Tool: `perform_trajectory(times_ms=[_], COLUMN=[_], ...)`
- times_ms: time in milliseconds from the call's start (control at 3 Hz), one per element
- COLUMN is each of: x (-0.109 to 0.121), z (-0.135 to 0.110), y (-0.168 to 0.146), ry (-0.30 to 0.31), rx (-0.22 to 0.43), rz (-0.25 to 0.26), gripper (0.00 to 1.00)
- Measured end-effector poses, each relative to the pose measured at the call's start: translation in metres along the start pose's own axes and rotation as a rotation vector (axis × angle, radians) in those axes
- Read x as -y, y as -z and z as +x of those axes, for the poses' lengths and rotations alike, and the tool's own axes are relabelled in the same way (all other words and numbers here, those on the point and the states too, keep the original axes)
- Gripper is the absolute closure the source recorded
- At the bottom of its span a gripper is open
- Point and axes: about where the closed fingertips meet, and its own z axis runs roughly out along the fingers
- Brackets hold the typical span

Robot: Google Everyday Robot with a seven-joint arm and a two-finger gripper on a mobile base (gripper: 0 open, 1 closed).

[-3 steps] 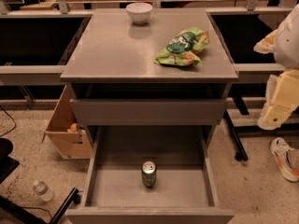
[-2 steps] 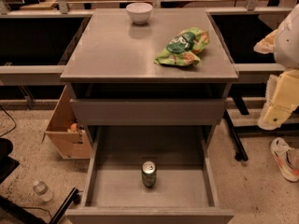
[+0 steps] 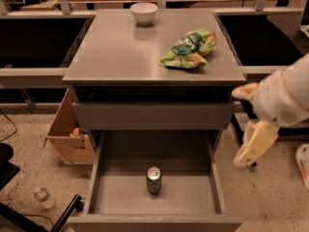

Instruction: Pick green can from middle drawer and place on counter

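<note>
The green can (image 3: 153, 180) stands upright on the grey floor of the pulled-out middle drawer (image 3: 193, 197), near the middle and a little toward the front. The counter (image 3: 120, 52) is the grey cabinet top above it. My gripper (image 3: 240, 127) hangs at the right of the cabinet, level with the closed drawer front above, to the right of and higher than the can. Its cream fingers (image 3: 254, 144) are spread apart and hold nothing.
A green snack bag (image 3: 189, 49) lies on the counter's right side and a white bowl (image 3: 144, 13) stands at its back. A cardboard box (image 3: 70, 134) sits on the floor to the left, with a plastic bottle (image 3: 42, 197) nearby. Dark side shelves flank the cabinet.
My gripper has moved left and down, closer to the cabinet's right side. The can, the drawer and the things on the counter have not moved.
</note>
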Motion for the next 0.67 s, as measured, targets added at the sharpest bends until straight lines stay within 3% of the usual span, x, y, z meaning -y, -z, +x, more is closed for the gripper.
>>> perform_trajectory(times_ms=[333, 667], x=[-0.034, -0.025], z=[0.012, -0.016], y=[-0.101, -0.154], ry=[-0.029, -0.042], rx=[0.257, 0.542], rz=[-0.113, -0.072], gripper=[0.00, 0.00])
